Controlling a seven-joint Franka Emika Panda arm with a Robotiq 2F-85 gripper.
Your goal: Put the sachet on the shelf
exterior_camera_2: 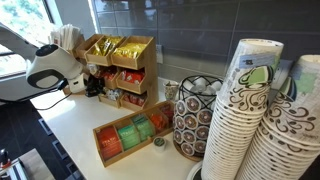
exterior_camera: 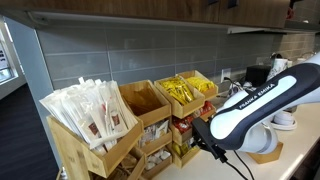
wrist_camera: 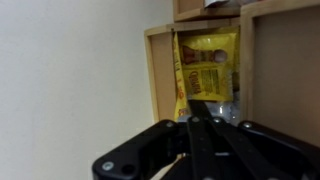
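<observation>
In the wrist view my gripper (wrist_camera: 197,105) has its two dark fingers pressed together on the near end of the sachet (wrist_camera: 208,55), a flat bright-yellow packet. The sachet reaches into a wooden bin of the shelf (wrist_camera: 160,70). In both exterior views the gripper (exterior_camera: 200,138) (exterior_camera_2: 97,86) is at the front of the lower bins of the light-wood shelf (exterior_camera: 100,150) (exterior_camera_2: 130,45). The shelf's upper bins hold yellow packets and its lower bins red and white ones. The held sachet is hidden in the second exterior view.
White paper-wrapped sticks (exterior_camera: 90,105) fill an upper end bin. On the counter stand a wooden tray of green and orange packets (exterior_camera_2: 130,140), a round pod holder (exterior_camera_2: 195,120) and tall stacks of paper cups (exterior_camera_2: 245,110). A tiled wall runs behind.
</observation>
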